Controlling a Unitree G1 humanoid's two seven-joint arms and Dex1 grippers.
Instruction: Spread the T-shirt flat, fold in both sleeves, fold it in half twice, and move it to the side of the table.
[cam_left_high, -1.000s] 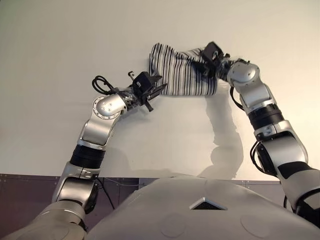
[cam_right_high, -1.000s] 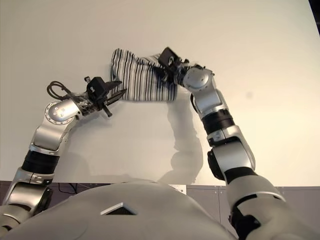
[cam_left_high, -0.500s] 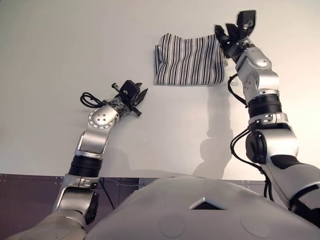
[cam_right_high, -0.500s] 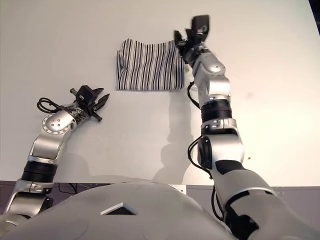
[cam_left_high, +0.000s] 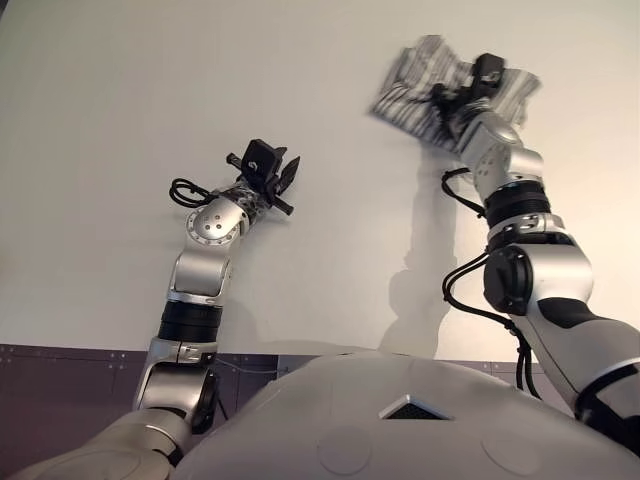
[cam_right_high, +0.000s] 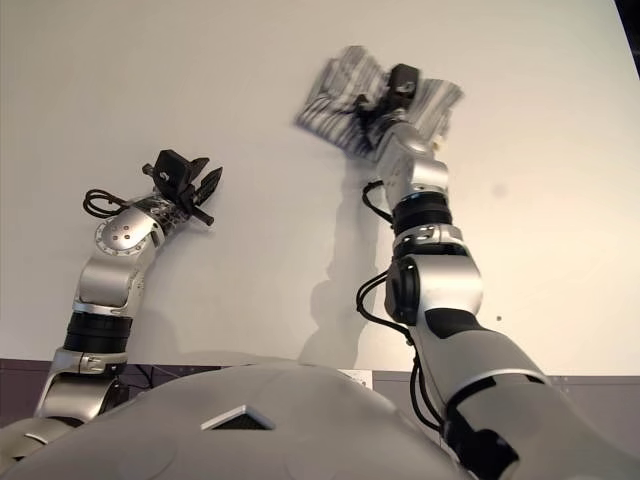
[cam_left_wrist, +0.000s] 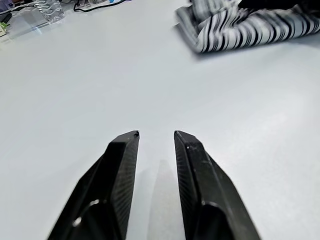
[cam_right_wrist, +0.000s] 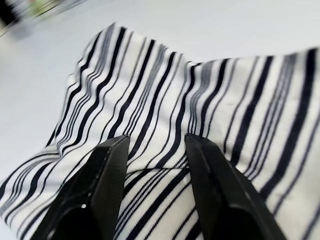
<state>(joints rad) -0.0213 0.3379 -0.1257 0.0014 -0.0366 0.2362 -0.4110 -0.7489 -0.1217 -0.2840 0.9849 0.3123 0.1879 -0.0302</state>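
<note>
- Shifted since half a second ago: the folded T-shirt (cam_left_high: 412, 78) has gone from just beyond the middle of the table (cam_left_high: 150, 80) out toward 1 o'clock, at the far right. It has turned askew, and its neat rectangle is now rumpled.
- Its long axis now runs roughly 9 to 3 o'clock, tilted a little, with the near left corner trailing.
- Right on top of it sits the right gripper (cam_right_wrist: 156, 142), fingers parted and laid against the striped cloth. I can't see any fabric pinched between them. A moment ago this gripper stood at the shirt's right edge, so the cloth has come in beneath it.
- Being in contact, the right arm is the one placed to carry on; I'd judge any further travel goes toward 3 o'clock, the table's side.
- Well apart at 8 o'clock from the shirt hangs the left gripper (cam_left_wrist: 156, 134), fingers slightly apart and holding nothing, pointed at the shirt across bare table. It has sunk a touch since.
</note>
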